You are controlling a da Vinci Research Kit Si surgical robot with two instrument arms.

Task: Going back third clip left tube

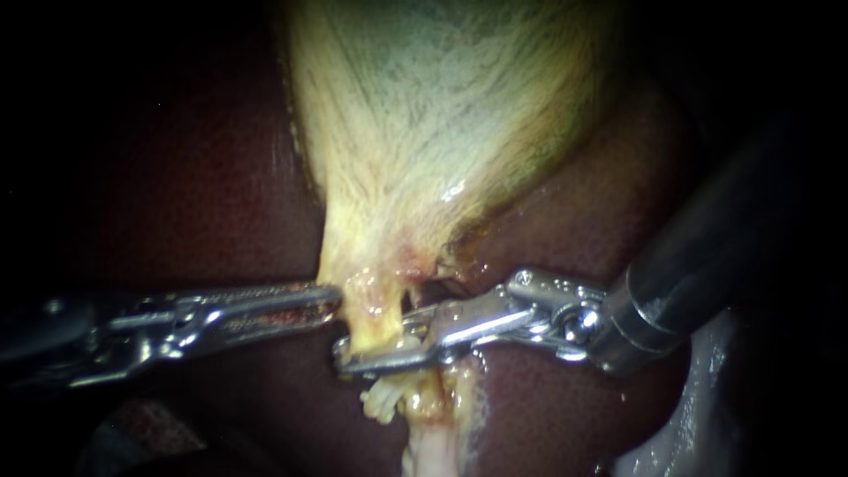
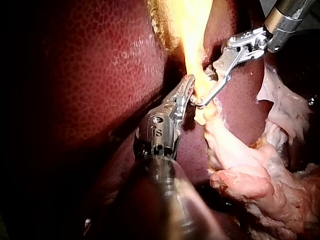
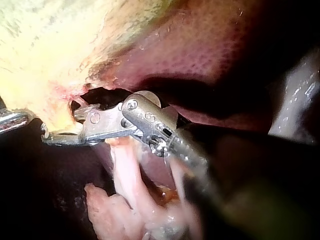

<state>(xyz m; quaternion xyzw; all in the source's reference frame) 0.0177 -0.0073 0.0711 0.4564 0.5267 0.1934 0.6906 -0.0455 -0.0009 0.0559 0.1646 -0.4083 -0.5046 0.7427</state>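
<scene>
Endoscope view: left tube [image 1: 369,311], below gallbladder [image 1: 442,115], sits between the parted jaws of the right instrument [image 1: 375,340] hand. Left instrument [image 1: 334,300], jaws together, rests beside the tube. Advice: withdraw rightward with jaws wide, without dragging the tube.

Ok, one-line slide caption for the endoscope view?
Right instrument, jaws open, straddles the tube under the gallbladder; left instrument, jaws shut, alongside.
</scene>
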